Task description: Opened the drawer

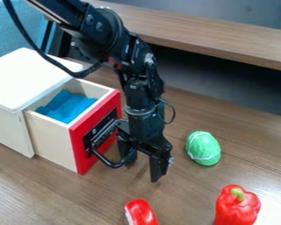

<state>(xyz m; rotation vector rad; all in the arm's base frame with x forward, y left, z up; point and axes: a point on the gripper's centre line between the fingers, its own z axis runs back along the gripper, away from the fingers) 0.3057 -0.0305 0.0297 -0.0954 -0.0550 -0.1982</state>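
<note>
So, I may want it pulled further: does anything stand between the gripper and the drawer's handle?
Nothing visible does: the gripper is right at the handle of the drawer. The green toy and the pepper are away from both.

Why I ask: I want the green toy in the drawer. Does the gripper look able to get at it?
Probably yes: the green toy lies near the gripper, with only tabletop between them. The fingers are apart, but hang close to the drawer handle, which they may have to clear first.
</note>
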